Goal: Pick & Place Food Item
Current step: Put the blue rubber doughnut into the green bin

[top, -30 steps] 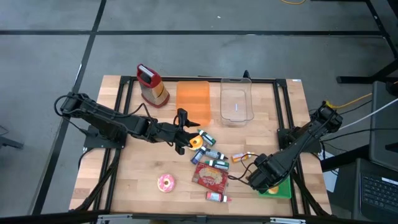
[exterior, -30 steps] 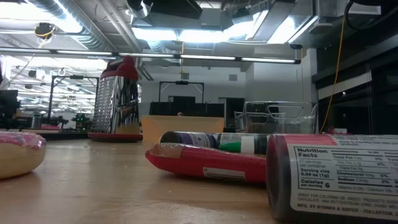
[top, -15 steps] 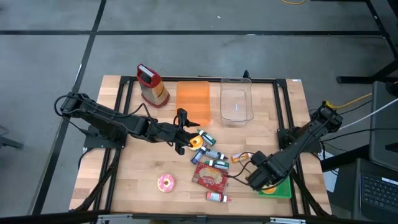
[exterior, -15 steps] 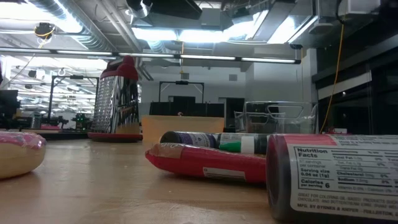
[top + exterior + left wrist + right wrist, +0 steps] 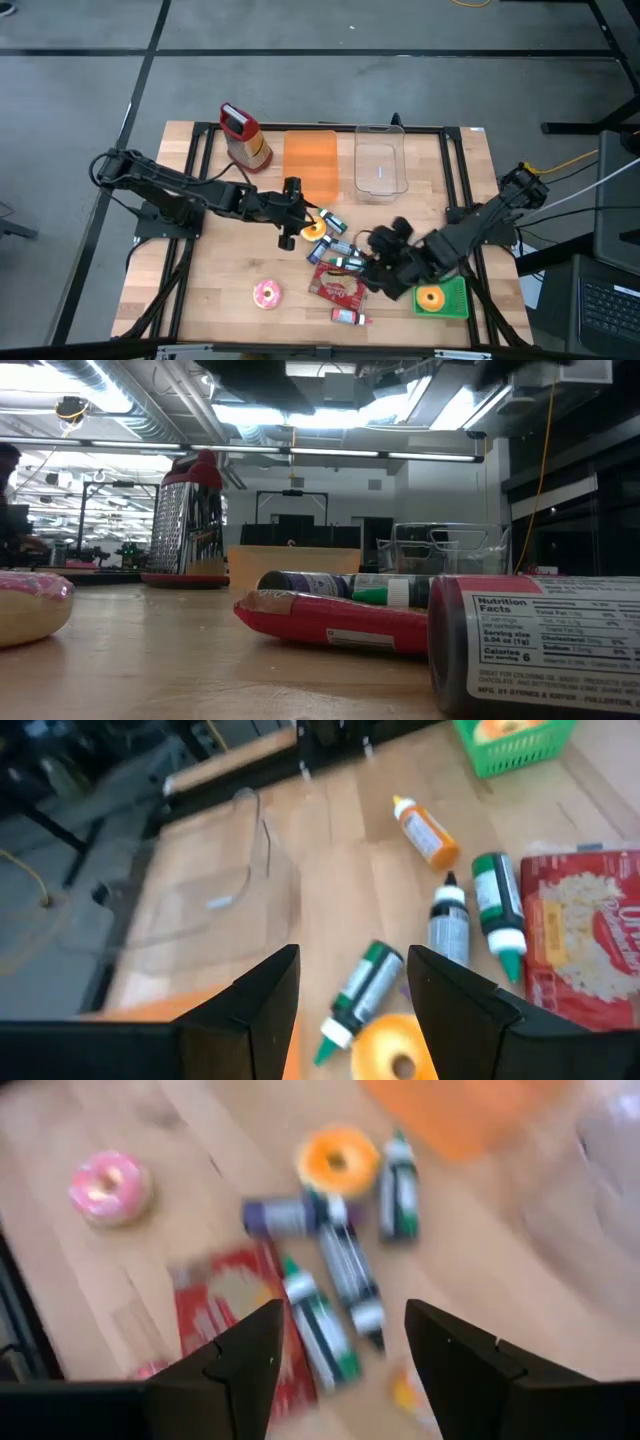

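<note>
An orange donut (image 5: 316, 229) lies on the table beside several small bottles (image 5: 343, 250). My left gripper (image 5: 293, 228) stands open just left of it; in the left wrist view the donut (image 5: 395, 1057) shows low between the fingers, and I cannot tell whether they touch it. A second orange donut (image 5: 431, 298) lies in the green basket (image 5: 458, 303) at the near right. My right gripper (image 5: 378, 266) hangs open above the bottles and the red packet (image 5: 337, 285), with nothing between its fingers (image 5: 240, 1365). A pink donut (image 5: 266, 293) rests at the near left.
A red-topped grater (image 5: 244, 137), an orange board (image 5: 311, 165) and a clear container (image 5: 380, 165) stand along the far edge. Another small bottle (image 5: 348, 317) lies near the front edge. Bare wood shows at the near left around the pink donut.
My right gripper has risen from the green basket and swung toward the table's middle, over the bottles, turning as it went; the orange donut in the basket now shows. My left gripper has rolled a little beside the other orange donut.
</note>
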Action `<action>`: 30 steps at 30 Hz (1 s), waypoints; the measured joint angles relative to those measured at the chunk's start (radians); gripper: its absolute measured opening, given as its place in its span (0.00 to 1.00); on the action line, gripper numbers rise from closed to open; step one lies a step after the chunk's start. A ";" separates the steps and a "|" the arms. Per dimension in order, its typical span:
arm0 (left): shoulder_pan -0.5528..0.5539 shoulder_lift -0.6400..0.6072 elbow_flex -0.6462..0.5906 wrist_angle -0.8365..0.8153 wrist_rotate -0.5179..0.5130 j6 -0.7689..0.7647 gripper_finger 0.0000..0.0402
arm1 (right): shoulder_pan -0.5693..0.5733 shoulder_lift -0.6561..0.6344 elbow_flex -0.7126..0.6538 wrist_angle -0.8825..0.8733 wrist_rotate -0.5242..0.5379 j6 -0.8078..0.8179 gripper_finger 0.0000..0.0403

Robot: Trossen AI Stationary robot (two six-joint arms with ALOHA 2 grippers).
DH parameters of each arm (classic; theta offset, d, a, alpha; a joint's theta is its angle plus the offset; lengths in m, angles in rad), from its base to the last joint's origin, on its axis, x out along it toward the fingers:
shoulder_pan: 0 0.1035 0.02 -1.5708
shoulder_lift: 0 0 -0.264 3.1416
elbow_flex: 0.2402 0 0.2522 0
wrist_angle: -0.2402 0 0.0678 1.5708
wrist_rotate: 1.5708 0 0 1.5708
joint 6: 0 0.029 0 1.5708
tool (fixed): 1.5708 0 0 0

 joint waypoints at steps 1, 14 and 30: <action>0.000 0.000 -0.010 -0.001 -0.002 -0.012 0.45 | -0.023 0.006 0.000 0.041 0.003 -0.075 0.53; 0.034 -0.239 -0.438 0.394 0.039 -0.171 0.45 | -0.218 0.053 0.000 0.239 -0.131 -0.554 0.53; 0.033 -0.674 -0.772 0.453 -0.152 -0.283 0.45 | -0.462 0.282 0.000 0.559 -0.495 -0.806 0.53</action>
